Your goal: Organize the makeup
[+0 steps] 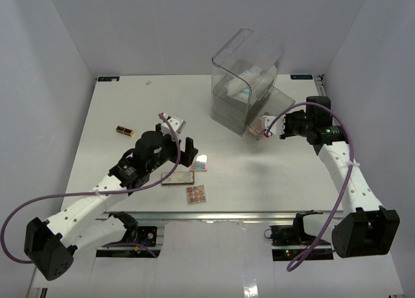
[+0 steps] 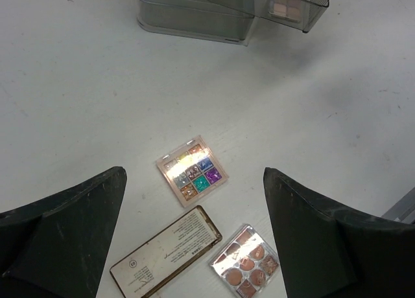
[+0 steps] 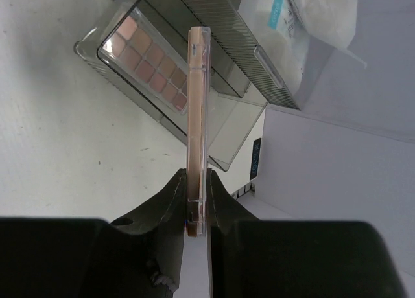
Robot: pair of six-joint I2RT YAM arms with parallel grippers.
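Observation:
My left gripper (image 1: 183,153) is open and empty, hovering above three palettes on the table: a glitter palette (image 2: 191,171), a long brown-edged palette lying face down (image 2: 166,257), and a round-pan pink-brown palette (image 2: 248,262). In the left wrist view the left gripper (image 2: 193,188) frames all three. My right gripper (image 3: 198,181) is shut on a thin pink palette (image 3: 198,110), held on edge just in front of the open drawer (image 3: 107,48) of the clear drawer box (image 1: 246,84). That drawer holds a pink-brown palette (image 3: 152,61). White-and-blue packets (image 3: 305,13) lie in the box's top.
A black-gold tube (image 1: 125,130) lies at the left of the table. The table's right edge and the side wall are close behind my right arm (image 1: 337,162).

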